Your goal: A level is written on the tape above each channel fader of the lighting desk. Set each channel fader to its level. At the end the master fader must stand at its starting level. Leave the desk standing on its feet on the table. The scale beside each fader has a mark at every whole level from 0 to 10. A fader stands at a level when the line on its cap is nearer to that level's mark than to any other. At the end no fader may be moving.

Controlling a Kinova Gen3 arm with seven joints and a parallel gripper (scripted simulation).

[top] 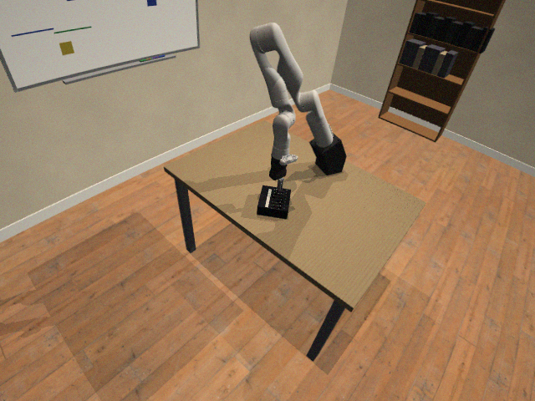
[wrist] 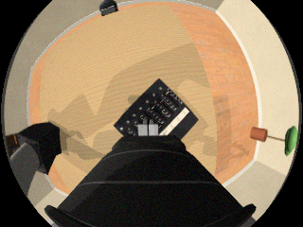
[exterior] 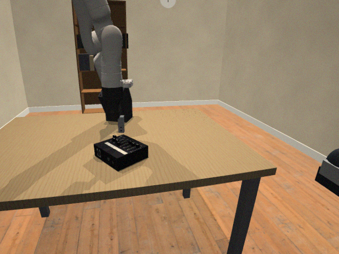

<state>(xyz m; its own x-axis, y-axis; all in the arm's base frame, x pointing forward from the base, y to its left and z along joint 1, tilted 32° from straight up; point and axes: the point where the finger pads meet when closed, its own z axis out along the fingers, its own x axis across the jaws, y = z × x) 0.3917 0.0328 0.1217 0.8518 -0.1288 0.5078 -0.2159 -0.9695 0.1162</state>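
Note:
The black lighting desk [top: 273, 201] stands on its feet near the middle of the table. It carries a white tape strip along one side and several small faders. It also shows in the exterior view [exterior: 121, 151] and in the wrist view [wrist: 154, 115]. My gripper [exterior: 121, 126] is shut with nothing between its fingers. It hangs a little above the desk's far end, over the faders, apart from them. In the top view the gripper [top: 279, 186] is just over the desk's back edge. In the wrist view the two fingertips [wrist: 147, 130] lie over the desk. The writing on the tape is too small to read.
The arm's black base [top: 328, 154] stands on the table behind the desk. A bookshelf [top: 440, 64] stands in the room's corner and a whiteboard [top: 93, 36] hangs on the wall. The table edge [exterior: 136, 188] runs in front of the desk.

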